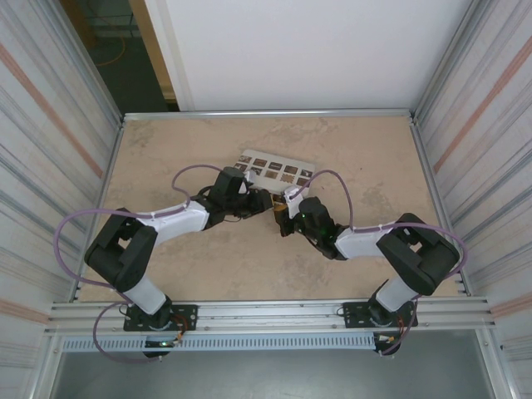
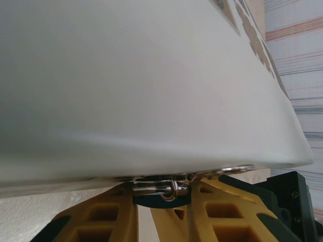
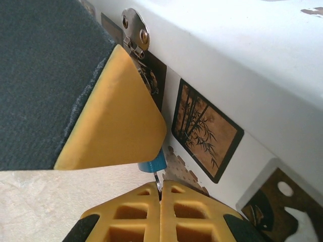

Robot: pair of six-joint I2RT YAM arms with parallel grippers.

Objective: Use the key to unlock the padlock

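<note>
The blue padlock (image 3: 153, 164) sits against the front of the white box (image 3: 282, 75), below its metal hasp (image 3: 134, 24), near the middle of the counter (image 1: 208, 274). Your right tool (image 3: 160, 189) is pinched closed on the key (image 3: 158, 181), whose thin blade reaches the lock's body. Your left tool (image 2: 166, 201) crowds in beside the lock, silvery metal between its fingers; you cannot tell whether it grips.

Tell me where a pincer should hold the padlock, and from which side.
Probably hold the padlock by its blue body, coming from the side away from the white box. The hasp metal is thin and close against the box; the lower end must stay free for the key.
</note>
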